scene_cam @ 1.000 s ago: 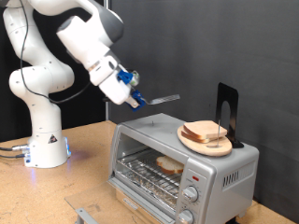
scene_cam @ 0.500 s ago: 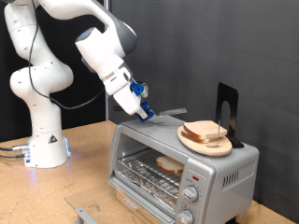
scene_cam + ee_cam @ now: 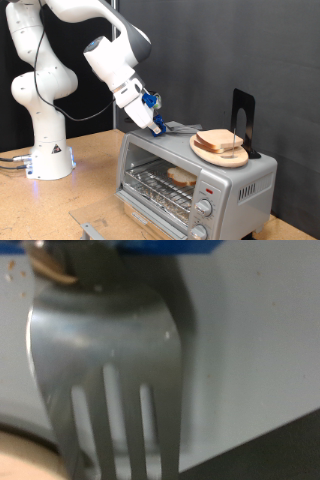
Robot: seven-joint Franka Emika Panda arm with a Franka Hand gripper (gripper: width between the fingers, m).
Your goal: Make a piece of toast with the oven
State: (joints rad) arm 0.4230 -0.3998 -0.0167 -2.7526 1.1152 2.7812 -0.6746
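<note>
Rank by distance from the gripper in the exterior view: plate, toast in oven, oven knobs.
From the gripper, above the oven top:
1. Plate, on the oven top, to the view's right.
2. Toast, inside on the rack, below.
3. Knobs, lower right of the oven front.

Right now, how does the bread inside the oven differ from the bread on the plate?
The slice in the oven is a single piece lying on the wire rack behind the open door; the slices on the plate are stacked on the wooden plate on the oven roof. Both look pale with brown crust.
</note>
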